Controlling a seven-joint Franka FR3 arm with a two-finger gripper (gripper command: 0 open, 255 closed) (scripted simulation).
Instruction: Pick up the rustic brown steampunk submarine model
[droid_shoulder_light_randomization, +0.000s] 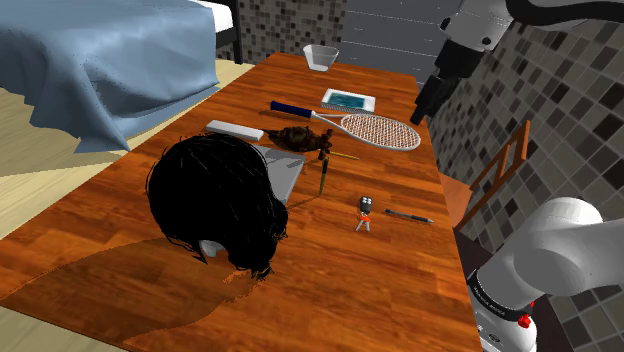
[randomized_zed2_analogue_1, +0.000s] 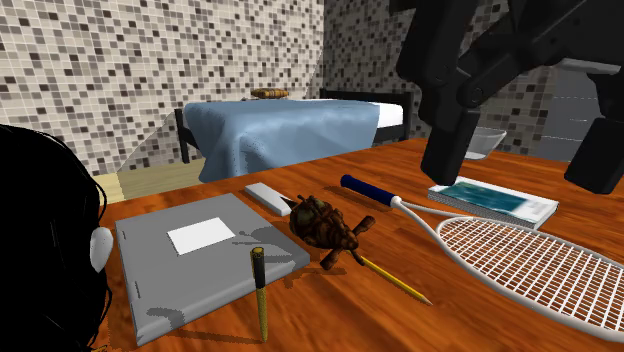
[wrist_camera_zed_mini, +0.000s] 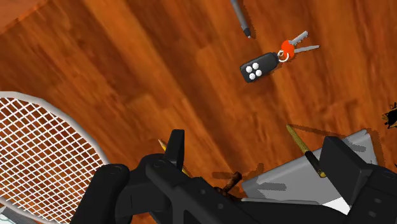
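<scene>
Between the flat grey slab (randomized_zed2_analogue_1: 180, 265) and white-strung racket (randomized_zed2_analogue_1: 530, 265) lies the lumpy brown submarine model (randomized_zed2_analogue_1: 325, 225); my black gripper (wrist_camera_zed_mini: 257, 140) hangs wide open above. I expect descending off-centre would clip the racket

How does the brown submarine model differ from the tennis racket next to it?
The submarine model is dark brown, rounded and compact; the racket is white-framed with a blue handle, long and thin. The model bulges up from the table; the racket lies flat. Both rest on the wooden table.
</scene>
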